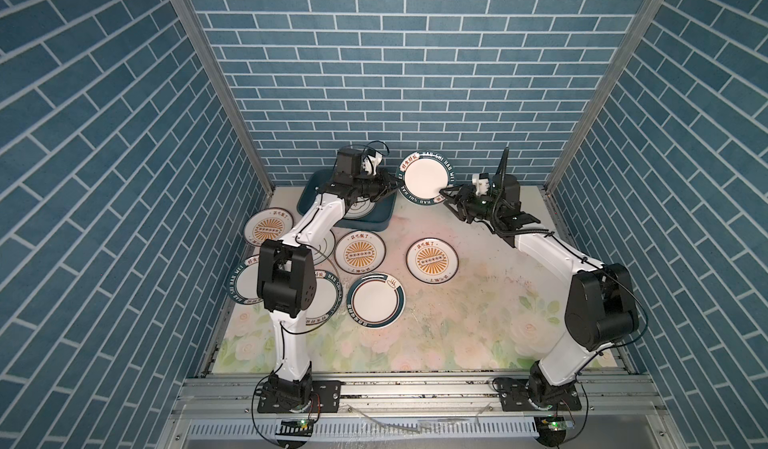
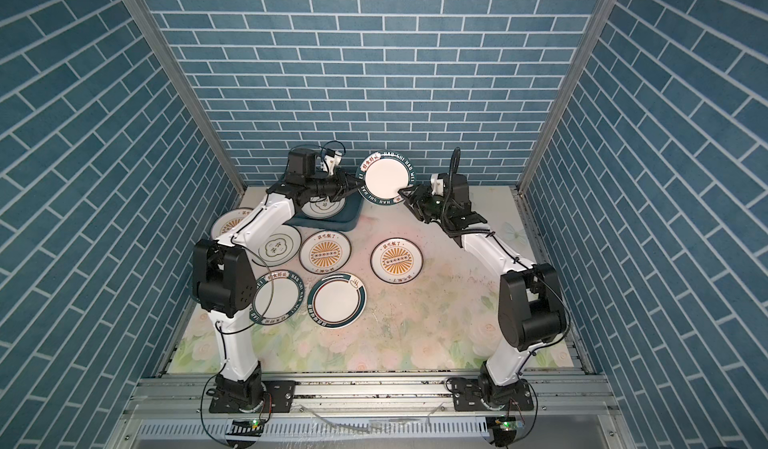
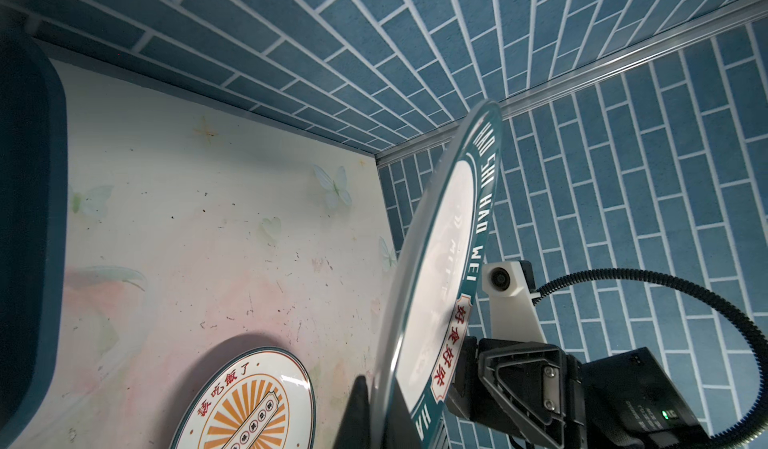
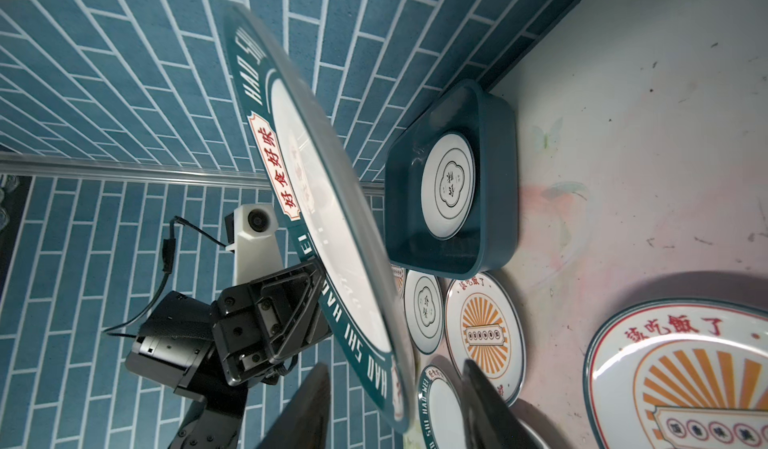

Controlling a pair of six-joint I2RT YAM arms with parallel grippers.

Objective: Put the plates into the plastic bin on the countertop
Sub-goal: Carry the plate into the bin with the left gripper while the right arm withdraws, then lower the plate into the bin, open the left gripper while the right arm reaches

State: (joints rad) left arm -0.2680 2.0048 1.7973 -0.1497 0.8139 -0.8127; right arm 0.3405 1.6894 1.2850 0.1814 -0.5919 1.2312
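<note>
The flowered bench [image 1: 478,314] carries the teal plastic bin [image 1: 376,221] at its far left, near the back wall. One thin-line emblem plate [image 4: 449,185] lies flat inside the bin. Loose plates lie spread on the bench in front of the bin: a sunburst plate [image 1: 432,260] alone toward the middle, a second sunburst plate [image 1: 359,253] left of it, and a green-banded plate [image 1: 376,299] nearer the front. Perhaps four more sit partly hidden under the left arm. A lettered green-rimmed plate [image 1: 424,178] stands on edge in the air beside the bin's right end, clear of the bench. The left pincer [image 1: 394,185] is clamped on its left rim. The right pincer [image 1: 444,195] has its jaws apart, the plate's lower right rim between them but unpinched.
</note>
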